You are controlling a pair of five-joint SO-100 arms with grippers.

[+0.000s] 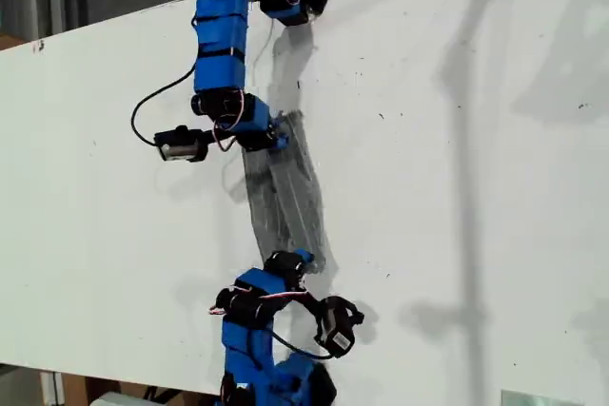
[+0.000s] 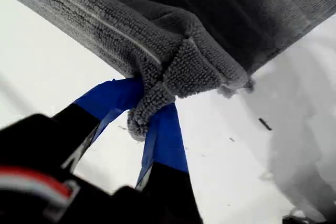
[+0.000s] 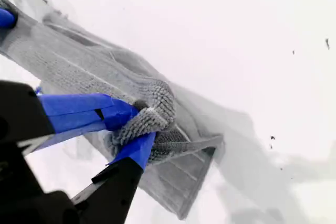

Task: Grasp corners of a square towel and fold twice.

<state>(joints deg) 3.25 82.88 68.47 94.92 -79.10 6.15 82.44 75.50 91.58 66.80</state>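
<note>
With both arms over the white table (image 1: 457, 187), the towel (image 1: 284, 192) hangs stretched between them as a narrow grey strip, lifted off the surface. My first gripper (image 2: 149, 116) is clamped tight on a bunched corner (image 2: 184, 69), blue fingers (image 2: 165, 135) pressed into the cloth. My second gripper (image 3: 137, 129) pinches another bunched corner (image 3: 152, 111) the same way; which arm is which in the exterior view is unclear.

One towel (image 1: 284, 199), two arms, two grippers, perhaps two pinched corners
</note>
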